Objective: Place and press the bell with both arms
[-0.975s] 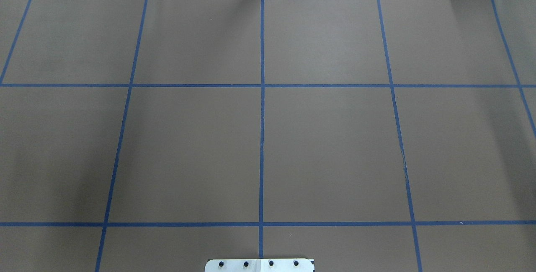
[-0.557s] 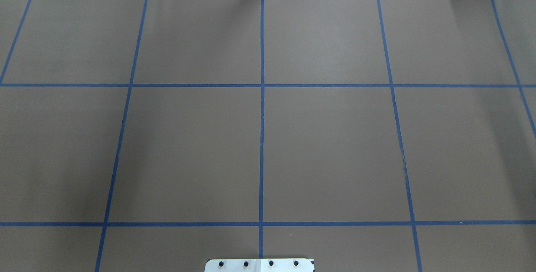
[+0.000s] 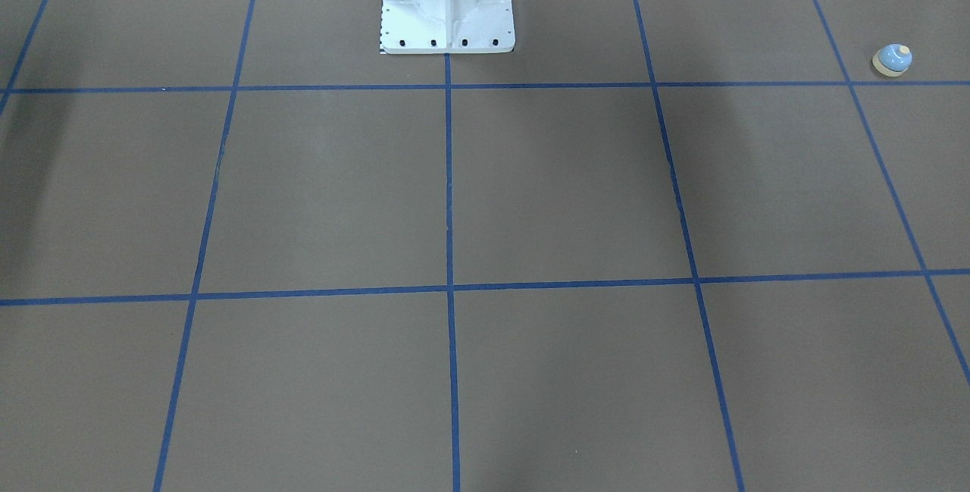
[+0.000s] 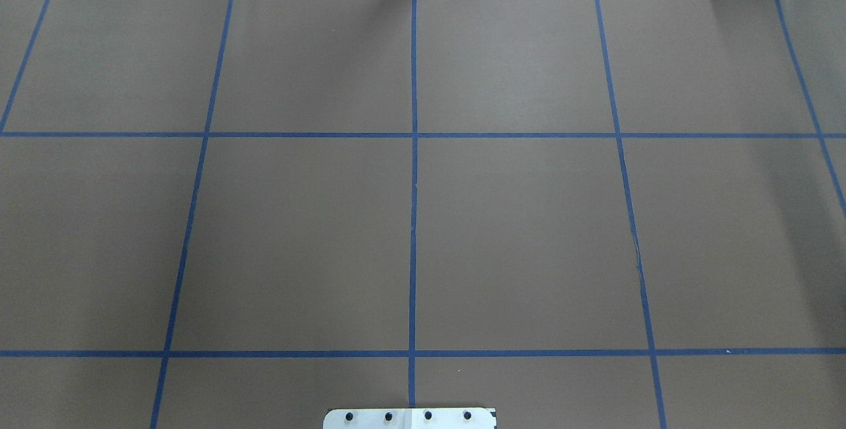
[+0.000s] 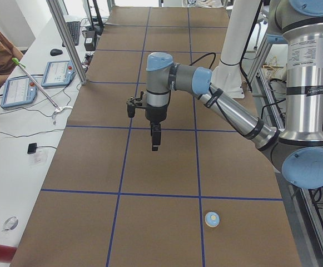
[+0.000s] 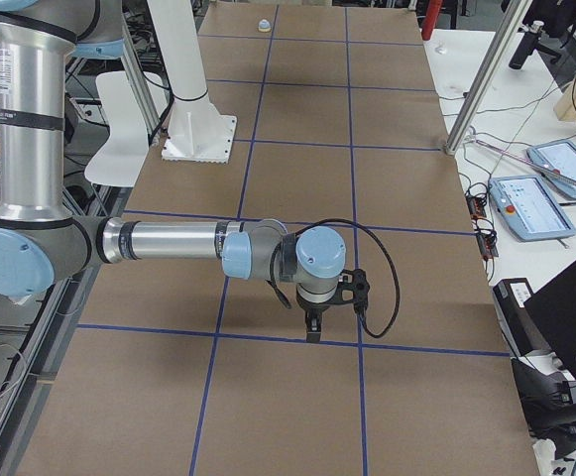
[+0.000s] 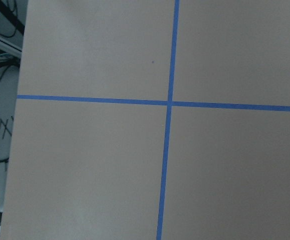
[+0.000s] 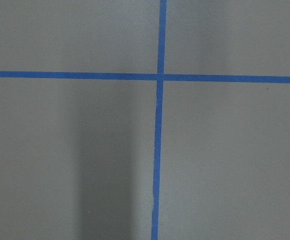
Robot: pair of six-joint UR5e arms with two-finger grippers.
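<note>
Found the bell (image 3: pixel 892 61) upright on the brown table (image 3: pixel 576 189), toward the corner between the robot-side edge and the left end, just on the robot's side of a blue tape line (image 3: pixel 758 84). Stood free there, touched by nothing, well apart from both grippers. Appeared only as a tiny pale dot from the right end.

Made out the left gripper (image 5: pixel 155 139) from the left-end camera alone: pointed down at a tilt above the table's left half, too small and side-on for judging the gap between the fingers or any load. Cannot tell.

Picked out the right gripper (image 6: pixel 312 325) from the right-end camera alone: pointed down above the right half, far along the table from the bell. Cannot tell its opening, but had nothing between its fingers.

Traced the left arm (image 5: pixel 233 111) from wrist back to a low elbow past the robot-side edge, shoulder cut off at the frame's top. Traced the right arm (image 6: pixel 169 241) with forearm level, upper part likewise cropped.

Got only brown cover and tape crossings from both wrist cameras, save for the table's edge and some cables in the left one. Caught just the foot of the pedestal (image 4: pixel 410 418) at the overhead view's bottom edge.
</note>
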